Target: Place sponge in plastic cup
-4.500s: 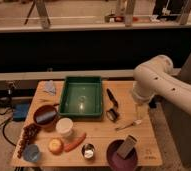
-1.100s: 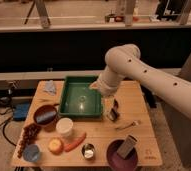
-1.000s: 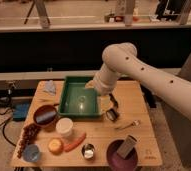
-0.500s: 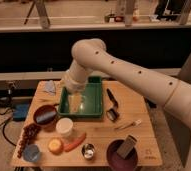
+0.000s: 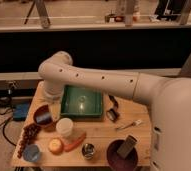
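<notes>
Right, gripper (image 5: 53, 108) over dark bowl (image 5: 37, 113) w/ bluish sponge (image 5: 45, 118).

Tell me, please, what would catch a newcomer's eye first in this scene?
The big white arm stretches from the right across the whole table. Its tool hangs at the left side, over a dark bowl. Just right of that, mid-table, lies a green tray, the largest thing among the clutter.
</notes>
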`<control>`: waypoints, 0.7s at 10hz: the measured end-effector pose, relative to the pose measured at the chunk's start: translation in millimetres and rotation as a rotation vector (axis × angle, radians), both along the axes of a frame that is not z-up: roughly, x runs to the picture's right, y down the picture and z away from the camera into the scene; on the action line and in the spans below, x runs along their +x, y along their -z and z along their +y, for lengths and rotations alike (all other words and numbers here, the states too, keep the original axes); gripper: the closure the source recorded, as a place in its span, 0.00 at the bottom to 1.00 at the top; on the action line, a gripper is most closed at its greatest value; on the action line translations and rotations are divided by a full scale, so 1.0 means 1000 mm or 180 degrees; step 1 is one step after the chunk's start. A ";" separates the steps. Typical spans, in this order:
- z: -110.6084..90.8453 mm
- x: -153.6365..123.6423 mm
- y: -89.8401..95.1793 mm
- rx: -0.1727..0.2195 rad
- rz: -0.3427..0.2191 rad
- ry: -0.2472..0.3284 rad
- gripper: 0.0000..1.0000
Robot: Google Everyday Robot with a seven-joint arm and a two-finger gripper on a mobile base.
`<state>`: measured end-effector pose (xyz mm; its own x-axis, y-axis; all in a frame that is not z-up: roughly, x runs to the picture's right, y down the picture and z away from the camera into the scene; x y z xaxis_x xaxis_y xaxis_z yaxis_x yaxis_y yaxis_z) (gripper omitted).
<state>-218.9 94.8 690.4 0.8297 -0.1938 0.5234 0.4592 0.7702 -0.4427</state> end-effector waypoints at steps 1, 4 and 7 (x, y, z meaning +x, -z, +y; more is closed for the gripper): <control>0.005 0.001 -0.019 0.0069 0.0127 -0.0008 0.20; -0.011 0.013 -0.067 0.0211 0.0435 -0.0132 0.20; -0.025 0.007 -0.086 0.0210 0.0333 -0.0094 0.20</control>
